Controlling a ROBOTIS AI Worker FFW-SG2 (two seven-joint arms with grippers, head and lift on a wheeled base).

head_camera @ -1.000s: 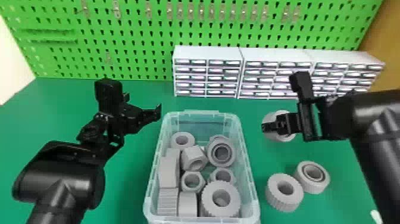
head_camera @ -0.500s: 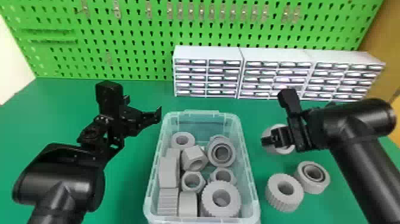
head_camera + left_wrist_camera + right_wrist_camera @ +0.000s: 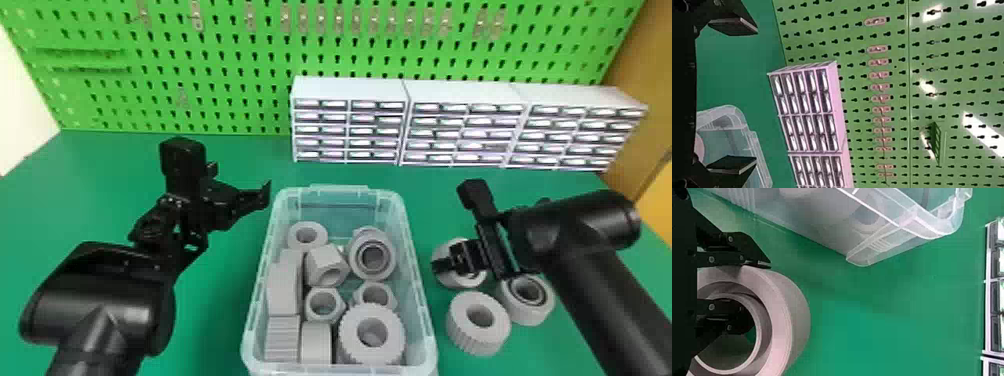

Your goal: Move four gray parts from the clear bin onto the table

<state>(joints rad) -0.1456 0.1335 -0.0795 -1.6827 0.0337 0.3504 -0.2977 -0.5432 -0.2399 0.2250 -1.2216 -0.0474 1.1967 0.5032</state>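
Third part in hand, by the look of it. The right hand (image 3: pixel 756 293) held a gray bearing-style ring (image 3: pixel 786 325) by its wall—one finger through the bore, the other against the outer face. The ring was beyond the clear bin's (image 3: pixel 338 190) right side, just beside a ribbed gear (image 3: pixel 465 336) and a second bearing ring (image 3: pixel 525 315) on the tabletop (image 3: pixel 100 175). Whether its underside bore on the surface, one could not tell. More gray gears, nuts and rings lay in the bin.

Left hand (image 3: pixel 752 94) set wide and empty, near the bin's far left corner.

On method: the placing called for a level, slow descent until the lower face sat flush, then a small opening—the inner finger had only the bore to move in, and a wide spread might have pushed the ring sideways. A straight lift afterward would have cleared the bore without tipping it. The two neighbors crowded the near side; a slight bias away from them seemed wise. One further part appeared due after this one.

Writing: none legible. The drawer cabinets (image 3: pixel 345 90) carried bright glare across their fronts; no brand or label could be made out there or on the gray parts.
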